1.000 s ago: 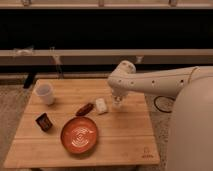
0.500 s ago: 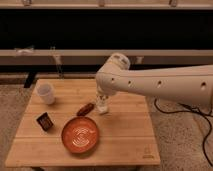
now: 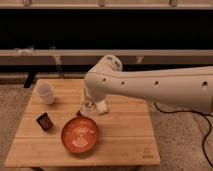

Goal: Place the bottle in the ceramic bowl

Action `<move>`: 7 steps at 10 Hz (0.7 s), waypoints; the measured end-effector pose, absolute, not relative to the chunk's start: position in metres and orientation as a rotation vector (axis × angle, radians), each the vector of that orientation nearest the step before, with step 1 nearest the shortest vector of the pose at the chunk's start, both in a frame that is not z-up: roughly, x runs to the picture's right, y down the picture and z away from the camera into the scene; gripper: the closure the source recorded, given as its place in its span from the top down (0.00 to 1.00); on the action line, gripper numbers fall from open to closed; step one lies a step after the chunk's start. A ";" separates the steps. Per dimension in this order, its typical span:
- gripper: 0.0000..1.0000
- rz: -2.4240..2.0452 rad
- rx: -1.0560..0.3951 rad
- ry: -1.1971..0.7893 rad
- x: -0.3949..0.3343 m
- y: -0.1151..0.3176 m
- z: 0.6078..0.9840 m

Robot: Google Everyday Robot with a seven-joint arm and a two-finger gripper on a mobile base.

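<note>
My gripper (image 3: 87,102) hangs from the big white arm that reaches in from the right, high over the middle of the wooden table. It is shut on the bottle (image 3: 88,108), a small translucent-whitish thing that hangs upright under the wrist. The arm's bulk hides most of the fingers. The ceramic bowl (image 3: 80,135), orange-brown with a pale swirl inside, sits on the table just in front of the gripper. The bottle hangs just behind the bowl's far rim and does not touch it.
A small white rounded block (image 3: 103,106) lies right of the gripper. A reddish object (image 3: 79,113) peeks out by the bowl's far rim. A white cup (image 3: 45,93) stands at the back left and a dark packet (image 3: 44,121) at the left. Shelving runs behind the table (image 3: 125,140).
The arm has swung left across the table and come nearer, carrying the bottle from right of the white block to its left, close to the bowl's far rim.
</note>
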State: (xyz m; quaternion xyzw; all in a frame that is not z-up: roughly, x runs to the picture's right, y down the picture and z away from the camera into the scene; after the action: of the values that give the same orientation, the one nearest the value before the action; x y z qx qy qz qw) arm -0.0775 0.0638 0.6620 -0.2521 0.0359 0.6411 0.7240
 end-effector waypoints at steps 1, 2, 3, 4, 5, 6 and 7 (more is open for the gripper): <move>0.00 1.383 -0.608 0.105 -0.085 0.077 0.659; 0.03 1.356 -0.651 0.132 -0.091 0.087 0.656; 0.10 1.329 -0.694 0.165 -0.093 0.095 0.655; 0.20 1.299 -0.733 0.199 -0.095 0.103 0.655; 0.31 1.271 -0.769 0.235 -0.095 0.112 0.656; 0.41 1.247 -0.809 0.260 -0.095 0.119 0.657; 0.52 1.220 -0.859 0.269 -0.099 0.126 0.658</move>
State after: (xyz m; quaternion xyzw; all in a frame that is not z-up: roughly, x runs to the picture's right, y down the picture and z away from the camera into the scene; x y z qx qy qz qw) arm -0.0991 0.1259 0.6585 -0.3894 0.1218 0.5534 0.7261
